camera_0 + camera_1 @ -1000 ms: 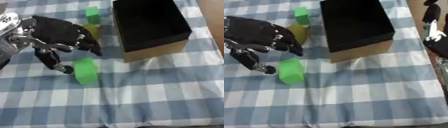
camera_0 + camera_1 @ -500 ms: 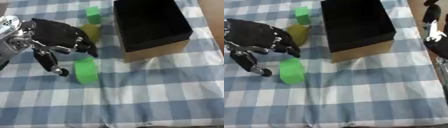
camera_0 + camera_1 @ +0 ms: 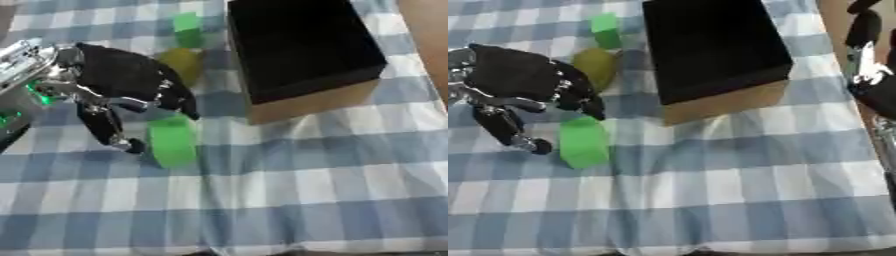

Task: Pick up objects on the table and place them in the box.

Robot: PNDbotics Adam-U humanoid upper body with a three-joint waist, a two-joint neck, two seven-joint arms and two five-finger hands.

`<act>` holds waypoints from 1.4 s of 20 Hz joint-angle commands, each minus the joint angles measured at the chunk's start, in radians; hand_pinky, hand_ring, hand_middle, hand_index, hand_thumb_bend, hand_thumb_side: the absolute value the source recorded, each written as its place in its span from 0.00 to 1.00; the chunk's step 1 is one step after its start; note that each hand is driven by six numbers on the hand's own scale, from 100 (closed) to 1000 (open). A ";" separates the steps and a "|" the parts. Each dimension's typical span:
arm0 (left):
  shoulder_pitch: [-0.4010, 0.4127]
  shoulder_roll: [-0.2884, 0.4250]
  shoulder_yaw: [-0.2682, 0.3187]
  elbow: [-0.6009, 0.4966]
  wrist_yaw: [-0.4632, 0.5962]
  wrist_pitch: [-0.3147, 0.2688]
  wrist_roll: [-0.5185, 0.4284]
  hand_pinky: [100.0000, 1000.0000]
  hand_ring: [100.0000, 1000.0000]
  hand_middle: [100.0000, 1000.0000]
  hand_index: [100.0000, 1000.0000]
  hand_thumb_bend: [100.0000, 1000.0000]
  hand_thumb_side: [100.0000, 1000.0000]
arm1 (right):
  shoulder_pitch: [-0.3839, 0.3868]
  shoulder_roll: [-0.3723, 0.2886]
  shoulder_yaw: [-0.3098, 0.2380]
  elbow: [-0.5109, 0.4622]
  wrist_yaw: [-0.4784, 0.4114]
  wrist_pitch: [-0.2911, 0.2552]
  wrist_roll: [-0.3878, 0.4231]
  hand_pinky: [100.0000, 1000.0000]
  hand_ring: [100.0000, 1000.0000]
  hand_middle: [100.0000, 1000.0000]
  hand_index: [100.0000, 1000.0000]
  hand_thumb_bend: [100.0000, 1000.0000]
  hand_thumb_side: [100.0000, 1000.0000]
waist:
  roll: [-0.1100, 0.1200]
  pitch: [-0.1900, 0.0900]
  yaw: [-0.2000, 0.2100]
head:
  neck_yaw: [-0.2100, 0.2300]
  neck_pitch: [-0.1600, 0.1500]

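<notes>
The left hand (image 3: 118, 87) hangs open over the green block (image 3: 171, 141), thumb beside it, fingers spread. The right hand (image 3: 868, 60) shows at the right edge; its state cannot be told. The box (image 3: 302, 50) stands nearby.

Box (image 3: 302, 50): far centre of the table (image 3: 289, 185).
Block (image 3: 171, 141): left of box, nearer the camera.
Left hand (image 3: 122, 85): just behind and left of block.
Round object (image 3: 594, 66): behind the hand.
Small block (image 3: 606, 29): farthest back.
</notes>
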State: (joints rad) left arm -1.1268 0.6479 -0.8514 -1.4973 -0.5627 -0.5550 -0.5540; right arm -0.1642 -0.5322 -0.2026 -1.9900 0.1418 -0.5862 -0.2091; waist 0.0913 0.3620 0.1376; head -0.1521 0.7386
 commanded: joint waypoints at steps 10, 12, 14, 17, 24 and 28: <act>0.001 -0.002 -0.007 0.019 -0.048 -0.352 -0.353 0.90 0.85 0.82 0.92 0.41 0.03 | -0.012 -0.003 -0.007 -0.010 -0.009 0.005 0.004 0.91 1.00 0.40 0.89 0.00 0.41 | 0.007 0.002 -0.003 | 0.003 0.003; 0.005 -0.004 -0.007 0.029 -0.060 -0.352 -0.353 0.90 0.85 0.82 0.92 0.38 0.00 | -0.013 -0.002 -0.007 -0.010 -0.010 0.006 0.005 0.91 1.00 0.40 0.89 0.00 0.41 | 0.007 0.003 -0.004 | 0.004 0.002; 0.009 -0.008 -0.010 0.038 -0.070 -0.352 -0.353 0.90 0.85 0.81 0.91 0.36 0.00 | -0.014 0.000 -0.007 -0.010 -0.010 0.007 0.005 0.91 1.00 0.40 0.89 0.00 0.41 | 0.007 0.004 -0.004 | 0.004 0.002; 0.014 -0.015 -0.017 0.050 -0.071 -0.352 -0.353 0.89 0.84 0.80 0.90 0.32 0.00 | -0.015 0.003 -0.008 -0.010 -0.012 0.010 0.004 0.91 1.00 0.40 0.89 0.00 0.41 | 0.006 0.005 -0.006 | 0.005 0.001; 0.019 -0.035 -0.014 0.072 -0.046 -0.352 -0.353 0.86 0.79 0.69 0.82 0.22 0.03 | -0.013 0.008 -0.009 -0.010 -0.011 0.012 0.002 0.91 1.00 0.40 0.89 0.00 0.41 | 0.004 0.005 -0.008 | 0.007 0.001; 0.017 -0.045 0.008 0.067 -0.014 -0.352 -0.353 0.83 0.74 0.58 0.74 0.22 0.01 | -0.011 0.010 -0.008 -0.010 -0.010 0.013 0.003 0.92 1.00 0.40 0.89 0.00 0.41 | 0.003 0.005 -0.007 | 0.007 0.000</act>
State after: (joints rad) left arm -1.0989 0.5939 -0.8648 -1.4239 -0.5907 -0.5550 -0.5540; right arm -0.1676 -0.5074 -0.2027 -1.9900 0.1380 -0.5753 -0.2067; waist 0.0913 0.3715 0.1300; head -0.1492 0.7386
